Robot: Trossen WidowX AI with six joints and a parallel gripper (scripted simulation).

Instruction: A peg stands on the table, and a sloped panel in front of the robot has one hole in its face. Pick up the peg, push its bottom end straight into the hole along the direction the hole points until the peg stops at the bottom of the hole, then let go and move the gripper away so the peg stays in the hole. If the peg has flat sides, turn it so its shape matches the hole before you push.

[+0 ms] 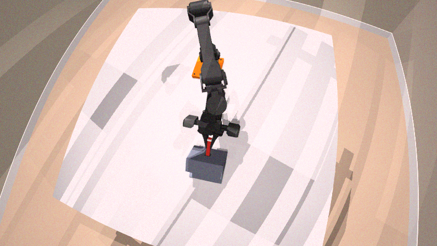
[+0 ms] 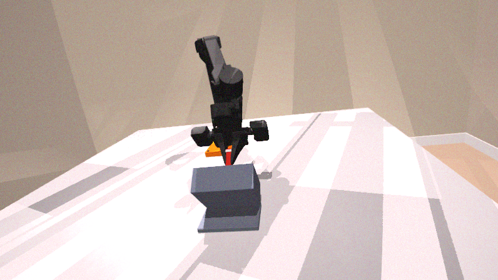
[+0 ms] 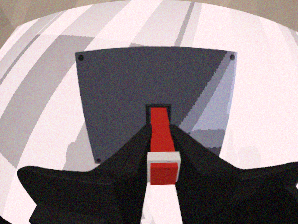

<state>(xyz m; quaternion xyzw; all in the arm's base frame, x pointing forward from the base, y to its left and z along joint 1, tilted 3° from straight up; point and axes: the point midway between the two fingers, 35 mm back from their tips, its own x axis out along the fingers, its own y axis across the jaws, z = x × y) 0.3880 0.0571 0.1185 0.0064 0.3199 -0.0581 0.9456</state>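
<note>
Grips the red peg [image 1: 208, 149] [image 2: 228, 158] [image 3: 161, 142] firmly in the pincer [image 1: 208, 147] [image 2: 228, 163] [image 3: 160, 131], with one black finger closed against either side. Leans with the peg toward the gray block [image 1: 205, 172] [image 2: 223, 179], at a slant to the desk [image 1: 275, 122] [image 2: 348, 229] [image 3: 270, 100]. Brings the peg's bottom end to the dark square hole [image 3: 148, 114] in the sloped panel [image 1: 218, 157] [image 3: 120, 90], seemingly within the rim in the wrist view; cannot tell how deep. Leaves much of the peg's length outside the panel, topped by a pale band [image 1: 209, 139] [image 2: 228, 150] [image 3: 163, 156] and a square red end. Looks roughly lined up with the hole's flat sides, from the wrist view.

Sits, as a block, about midway between the left and right edges of the desk in the top view, well in from every corner. Shows small dark dots at visible corners of the panel. Reaches with the black arm [image 1: 205, 36] [image 2: 216, 59] from the orange plate [image 1: 197, 70] [image 2: 211, 152], nearer the upper edge of the desk in the top view. Casts broad gray bands of shade across the desk, and partly over the panel.
</note>
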